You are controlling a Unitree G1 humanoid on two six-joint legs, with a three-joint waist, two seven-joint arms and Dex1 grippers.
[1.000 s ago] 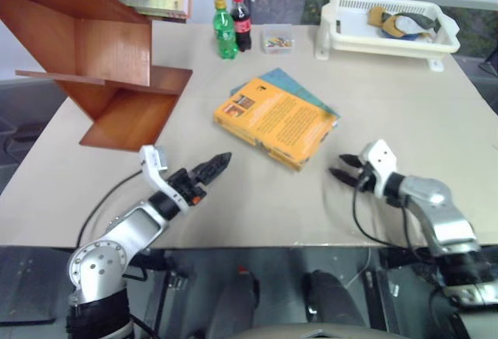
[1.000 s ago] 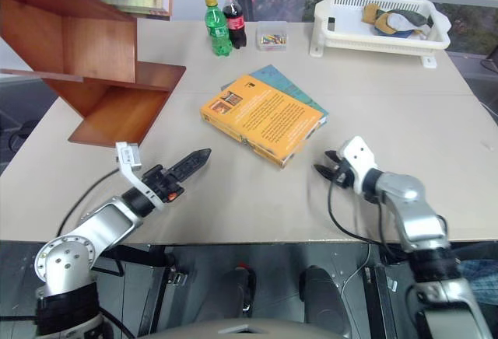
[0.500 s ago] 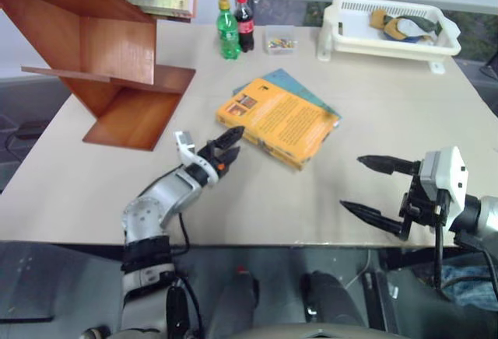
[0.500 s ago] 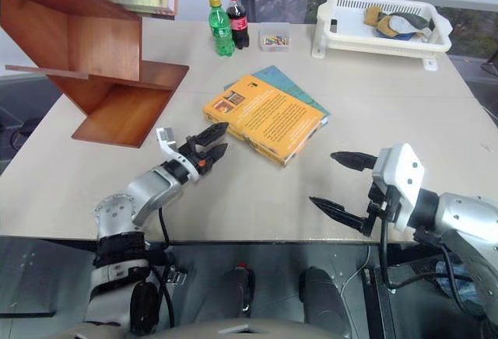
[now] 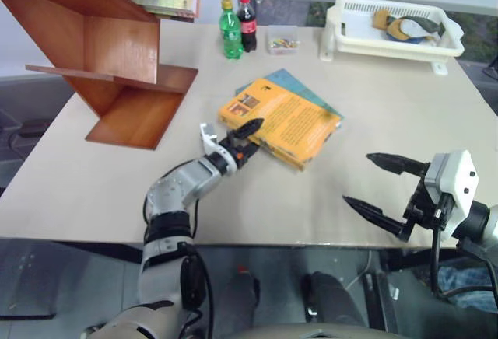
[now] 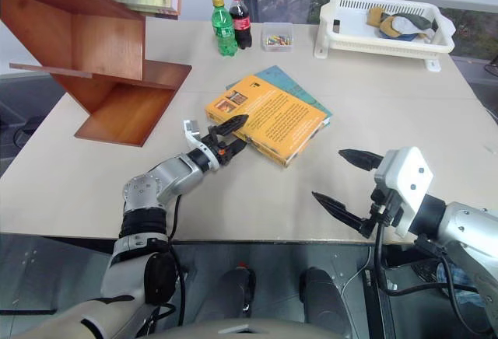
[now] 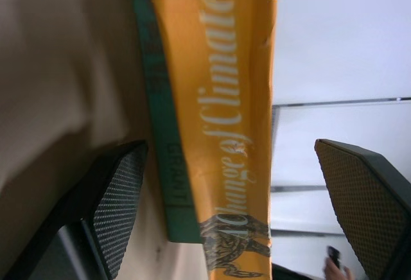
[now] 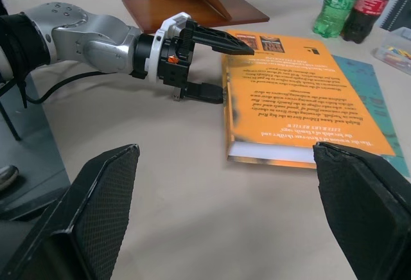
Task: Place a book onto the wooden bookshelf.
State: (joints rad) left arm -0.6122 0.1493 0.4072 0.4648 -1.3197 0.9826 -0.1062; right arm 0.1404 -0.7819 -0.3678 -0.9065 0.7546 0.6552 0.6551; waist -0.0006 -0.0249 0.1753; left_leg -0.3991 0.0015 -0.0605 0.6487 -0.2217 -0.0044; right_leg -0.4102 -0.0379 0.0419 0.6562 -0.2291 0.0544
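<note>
Book (image 5: 282, 121) lies flat mid-desk (image 5: 233, 191) on a teal book (image 5: 299, 86), with the shelf (image 5: 117, 75) at its 9 o'clock. Left claw (image 5: 246, 138) spread wide, one finger over the cover, one at the spine. Right claw (image 5: 381, 187) at book's 4 o'clock, fingers wide apart, empty.

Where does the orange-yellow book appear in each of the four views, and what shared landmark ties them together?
Left eye view: the book lies mid-table, right of the wooden bookshelf.
Right eye view: mid-table again, the left gripper at its spine.
Left wrist view: its orange spine runs up the middle between the fingers.
Right wrist view: right of centre.
Shared landmark: the teal book underneath it.
</note>
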